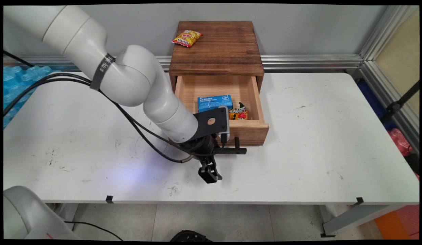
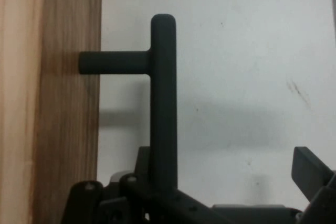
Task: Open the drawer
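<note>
Wooden cabinet (image 1: 216, 47), one of it, stands at the table's (image 1: 316, 136) far edge against the wall, with its single drawer (image 1: 246, 131) pulled out toward the near side. One black bar handle (image 1: 236, 149) sticks out from the drawer front. Three packets can be counted: one yellow packet (image 1: 186, 37) on the cabinet top near its left rear corner, one blue box (image 1: 214, 102) inside the drawer, and one orange packet (image 1: 238, 114) just beside the box at the drawer's front wall.

One gripper (image 1: 210, 176) hangs low over the table just in front of the drawer, close to the handle's left end.

From above, the arm's wrist covers part of the drawer front and the handle's left part, and the fingers cannot be told apart there. The hand view fills that in: the handle's bar (image 2: 163, 103) and one post run out from the wood face (image 2: 50, 129), the bar lying over the gripper's left linkage. One fingertip (image 2: 310, 174) shows far to the right, well apart from the bar, so the fingers are spread with the bar between them. The packets and the cabinet top appear only in the main view.
</note>
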Robot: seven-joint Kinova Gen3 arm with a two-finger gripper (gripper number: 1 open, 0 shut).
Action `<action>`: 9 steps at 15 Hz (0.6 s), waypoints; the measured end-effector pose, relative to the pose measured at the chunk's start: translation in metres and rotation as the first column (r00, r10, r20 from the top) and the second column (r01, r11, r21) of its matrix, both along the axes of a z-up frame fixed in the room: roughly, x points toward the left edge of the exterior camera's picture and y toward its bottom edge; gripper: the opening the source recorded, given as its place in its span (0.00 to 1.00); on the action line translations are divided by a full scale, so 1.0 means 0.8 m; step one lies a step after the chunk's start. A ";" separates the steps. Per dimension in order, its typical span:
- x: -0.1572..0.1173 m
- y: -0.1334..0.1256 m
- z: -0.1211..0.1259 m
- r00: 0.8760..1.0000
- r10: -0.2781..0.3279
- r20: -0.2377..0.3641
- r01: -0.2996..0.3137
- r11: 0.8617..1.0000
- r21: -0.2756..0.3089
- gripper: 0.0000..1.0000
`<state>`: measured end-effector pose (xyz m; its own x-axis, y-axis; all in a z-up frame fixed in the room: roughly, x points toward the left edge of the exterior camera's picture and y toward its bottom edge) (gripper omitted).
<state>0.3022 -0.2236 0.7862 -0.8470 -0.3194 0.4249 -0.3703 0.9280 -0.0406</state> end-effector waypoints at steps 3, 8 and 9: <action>-0.005 0.004 0.001 1.000 -0.007 0.005 0.007 1.000 -0.004 1.00; -0.013 0.010 0.003 1.000 -0.014 0.008 0.014 1.000 -0.004 1.00; -0.015 0.012 0.003 1.000 -0.015 0.008 0.016 1.000 -0.003 1.00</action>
